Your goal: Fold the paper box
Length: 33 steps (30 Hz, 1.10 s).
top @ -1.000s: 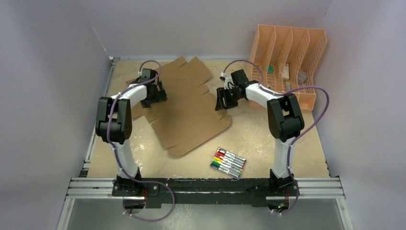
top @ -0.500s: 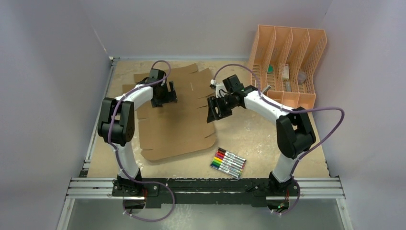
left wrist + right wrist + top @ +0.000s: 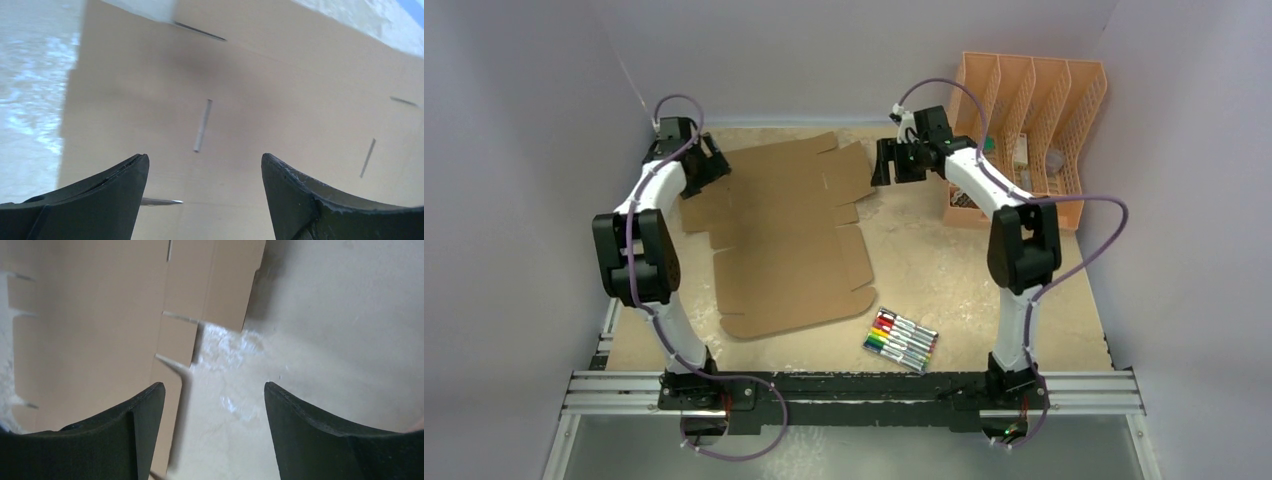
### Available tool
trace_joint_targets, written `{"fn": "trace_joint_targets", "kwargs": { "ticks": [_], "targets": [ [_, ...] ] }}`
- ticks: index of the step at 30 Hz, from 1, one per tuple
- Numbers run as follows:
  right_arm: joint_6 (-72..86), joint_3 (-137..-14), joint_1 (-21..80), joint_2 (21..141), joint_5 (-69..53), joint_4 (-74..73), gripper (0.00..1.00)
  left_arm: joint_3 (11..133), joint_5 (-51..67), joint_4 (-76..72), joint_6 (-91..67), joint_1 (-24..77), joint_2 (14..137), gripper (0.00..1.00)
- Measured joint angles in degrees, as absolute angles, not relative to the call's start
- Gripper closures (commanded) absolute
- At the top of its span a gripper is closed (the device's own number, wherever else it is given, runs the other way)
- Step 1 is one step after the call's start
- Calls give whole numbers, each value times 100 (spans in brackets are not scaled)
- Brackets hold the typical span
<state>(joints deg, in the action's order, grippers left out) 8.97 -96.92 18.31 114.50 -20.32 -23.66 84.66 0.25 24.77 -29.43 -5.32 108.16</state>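
Observation:
The paper box (image 3: 784, 240) is a flat brown cardboard sheet with flaps and slits, lying unfolded on the table left of centre. My left gripper (image 3: 708, 163) hovers over its far left corner, open and holding nothing. In the left wrist view the cardboard (image 3: 250, 75) fills the space under the gripper (image 3: 205, 159). My right gripper (image 3: 884, 166) hangs just beyond the sheet's far right flap, also open and empty. In the right wrist view the gripper (image 3: 215, 390) is over bare table, and the sheet's notched edge (image 3: 90, 315) lies to its left.
A peach slotted organizer (image 3: 1024, 130) stands at the back right, close behind the right arm. A pack of coloured markers (image 3: 902, 340) lies near the front, right of the sheet. Walls enclose the table on the left, back and right.
The sheet has turned from a diagonal lie to nearly square with the table. Both arms have drawn back to its far corners, and the right gripper has opened wider.

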Motion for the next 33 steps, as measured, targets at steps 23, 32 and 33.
{"fn": "trace_joint_targets", "kwargs": {
  "ticks": [23, 32, 33],
  "targets": [
    [2626, -10359, 1791, 13334, -2423, -639, 100, 8477, 174, 2724, -2639, -1492, 10847, 17],
    [2661, -9209, 1514, 12095, -2554, -478, 100, 8952, 635, 2788, -2471, -1492, 11268, 17],
    [2657, -9102, 1452, 11944, -2569, -462, 100, 9002, 696, 2783, -2453, -1492, 11334, 17]
  ]
}}
